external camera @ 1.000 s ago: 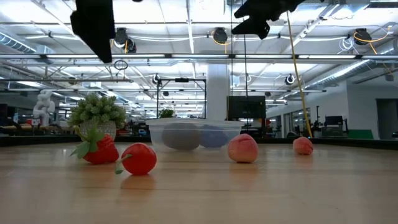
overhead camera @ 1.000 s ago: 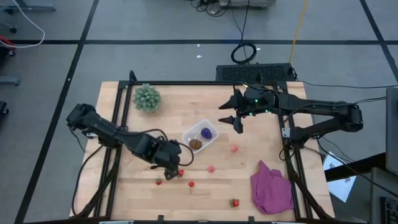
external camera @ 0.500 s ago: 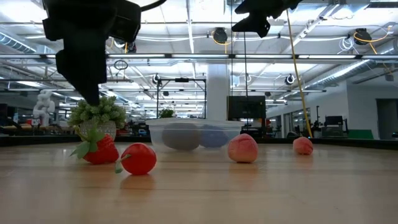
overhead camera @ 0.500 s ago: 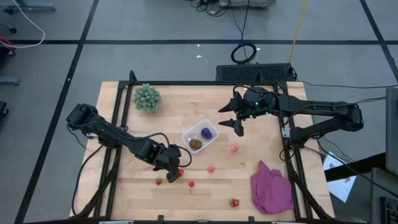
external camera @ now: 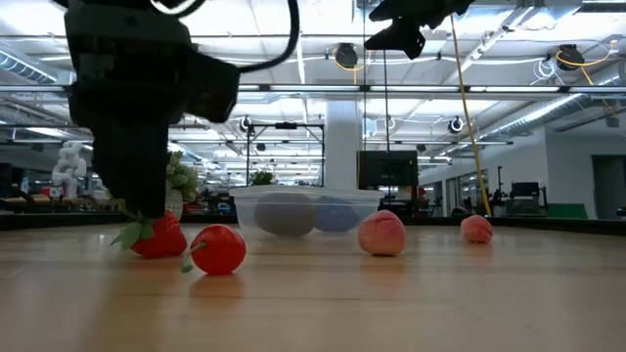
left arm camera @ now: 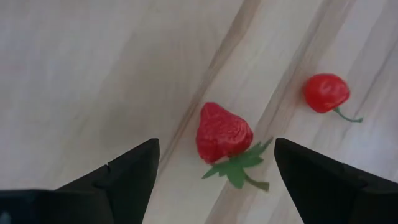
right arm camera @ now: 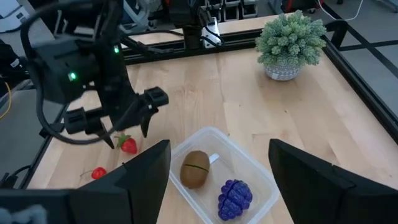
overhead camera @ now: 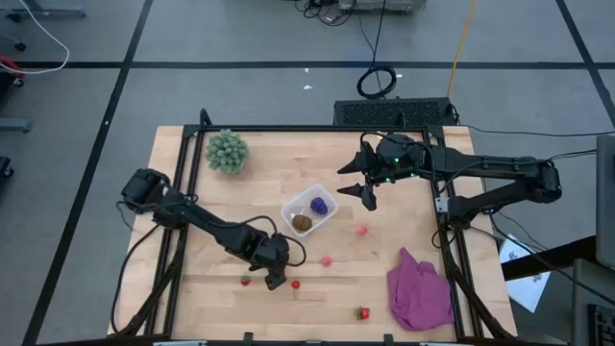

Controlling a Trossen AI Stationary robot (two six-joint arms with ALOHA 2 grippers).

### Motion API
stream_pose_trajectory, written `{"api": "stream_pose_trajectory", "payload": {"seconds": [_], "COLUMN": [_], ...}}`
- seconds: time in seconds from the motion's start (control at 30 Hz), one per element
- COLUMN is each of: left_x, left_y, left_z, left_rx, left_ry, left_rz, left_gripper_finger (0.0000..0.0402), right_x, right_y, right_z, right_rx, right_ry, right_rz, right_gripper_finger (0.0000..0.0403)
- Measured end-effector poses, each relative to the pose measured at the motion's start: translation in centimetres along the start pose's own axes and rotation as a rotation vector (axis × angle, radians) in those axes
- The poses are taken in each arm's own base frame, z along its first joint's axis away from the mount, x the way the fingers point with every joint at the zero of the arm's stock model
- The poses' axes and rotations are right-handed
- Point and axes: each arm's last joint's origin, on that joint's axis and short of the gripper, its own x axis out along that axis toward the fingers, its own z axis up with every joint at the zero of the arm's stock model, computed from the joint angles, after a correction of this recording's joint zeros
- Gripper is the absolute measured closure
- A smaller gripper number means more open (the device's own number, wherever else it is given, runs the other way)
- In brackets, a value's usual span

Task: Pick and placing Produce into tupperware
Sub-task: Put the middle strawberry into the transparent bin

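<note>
Two open tools [left arm camera: 214, 171], one strawberry [left arm camera: 222, 132]

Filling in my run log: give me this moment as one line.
left hand: open, over strawberry | right hand: open, waiting above tupperware | tupperware: kiwi, grapes

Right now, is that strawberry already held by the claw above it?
No. In the left wrist view the strawberry lies on the table between the open fingers of the left gripper, untouched.
</note>
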Motion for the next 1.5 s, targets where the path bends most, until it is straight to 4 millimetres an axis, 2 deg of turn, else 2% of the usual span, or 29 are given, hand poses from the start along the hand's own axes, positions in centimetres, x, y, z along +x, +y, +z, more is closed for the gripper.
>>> {"api": "stream_pose_trajectory", "payload": {"seconds": [0.2,0.83,1.5], "left_x": [1.3,1.3,1.4], "left_y": [0.0,0.0,0.2], "left_z": [0.0,0.2,0.5], "left_rx": [0.002,-0.001,0.017], "left_ry": [0.015,-0.008,-0.016], "left_rz": [0.010,0.014,0.007], "left_gripper_finger": [0.0082,0.0086,0.0261], "right_x": [0.0,0.0,0.0], "right_y": [0.0,0.0,0.0], "right_z": [0.0,0.0,0.0], "right_rx": [0.000,0.000,0.000], "right_ry": [-0.001,-0.003,-0.003], "right_rz": [0.000,0.000,0.000], "right_gripper_finger": [0.0140,0.0140,0.0140]}}
